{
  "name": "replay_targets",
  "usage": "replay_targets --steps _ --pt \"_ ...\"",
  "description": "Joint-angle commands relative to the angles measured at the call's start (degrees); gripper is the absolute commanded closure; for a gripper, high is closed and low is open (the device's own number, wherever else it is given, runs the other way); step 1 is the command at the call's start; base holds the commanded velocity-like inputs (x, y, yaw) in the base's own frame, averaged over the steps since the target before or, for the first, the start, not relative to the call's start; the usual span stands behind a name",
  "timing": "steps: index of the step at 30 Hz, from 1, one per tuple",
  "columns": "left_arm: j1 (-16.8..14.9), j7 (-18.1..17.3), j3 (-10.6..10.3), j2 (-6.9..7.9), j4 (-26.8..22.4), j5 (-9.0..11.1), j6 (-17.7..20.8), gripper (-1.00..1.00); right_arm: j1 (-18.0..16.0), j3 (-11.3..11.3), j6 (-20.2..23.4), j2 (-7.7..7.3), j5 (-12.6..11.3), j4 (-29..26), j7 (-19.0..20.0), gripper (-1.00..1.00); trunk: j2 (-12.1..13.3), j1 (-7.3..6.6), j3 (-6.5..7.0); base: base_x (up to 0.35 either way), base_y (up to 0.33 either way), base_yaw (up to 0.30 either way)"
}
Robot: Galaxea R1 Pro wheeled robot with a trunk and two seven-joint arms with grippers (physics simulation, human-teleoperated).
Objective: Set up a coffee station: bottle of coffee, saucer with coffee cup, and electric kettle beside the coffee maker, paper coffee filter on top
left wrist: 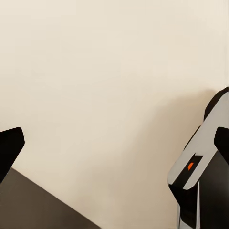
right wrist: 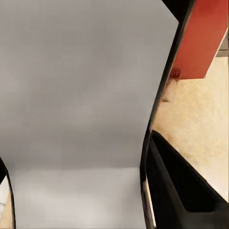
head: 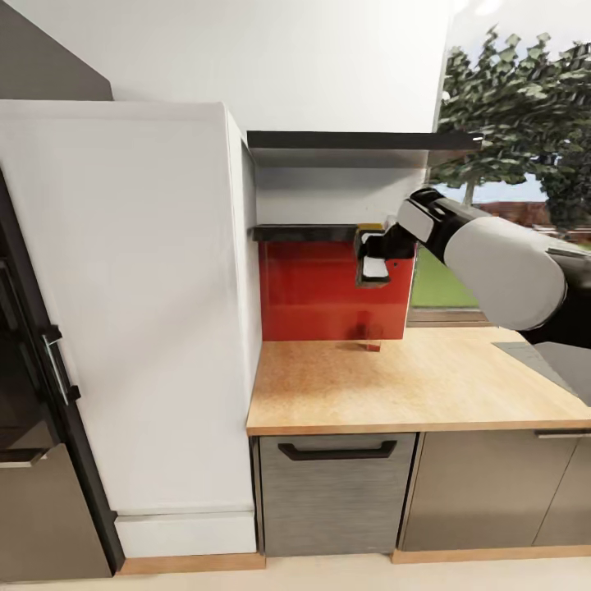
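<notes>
One right claw point(head: 373, 267) at shelf point(head: 308, 232) above kitchen countertop point(head: 410, 386).

The wooden countertop point(head: 394, 386) lies open across its near and middle stretch, broad room for a reach. On the left a tall white cabinet point(head: 131, 312) walls it off. At the far side a red panel point(head: 320, 300) closes the back, with a dark shelf point(head: 308, 233) and a longer one point(head: 361, 141) overhanging. The right arm point(head: 492, 258) crosses from the right at shelf height.
</notes>
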Motion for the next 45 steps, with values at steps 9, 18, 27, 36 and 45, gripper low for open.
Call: replay_targets --steps 9,18,27,36,45 --pt "0.0 -0.3 0.0 0.01 -0.2 -0.9 -0.1 -1.0 11.7 -0.4 0.4 0.02 0.8 0.0 1.1 1.0 0.0 0.01 0.02 0.0 0.0 0.0" --pt "0.0 -0.3 -0.2 -1.27 -0.3 -1.2 -0.6 -1.0 26.4 -0.4 -5.9 -0.65 1.2 0.0 0.7 1.0 0.0 0.01 0.02 0.0 0.0 0.0" --pt "0.0 -0.3 -0.7 -2.7 -2.6 -6.4 -0.8 -1.0 42.3 0.0 -17.7 -6.9 2.1 0.0 0.6 1.0 0.0 0.01 0.02 0.0 0.0 0.0" --pt "0.0 -0.3 -0.7 -2.97 -6.8 -9.1 -0.9 -1.0 58.1 0.0 -28.8 -7.66 5.9 0.0 0.8 1.0 0.0 0.01 0.02 0.0 0.0 0.0" --pt "0.0 -0.6 -0.6 -3.27 -14.0 -10.0 -1.1 -1.0 69.3 0.0 -41.4 -10.5 6.2 0.0 0.8 1.0 0.0 0.01 0.02 0.0 0.0 0.0"
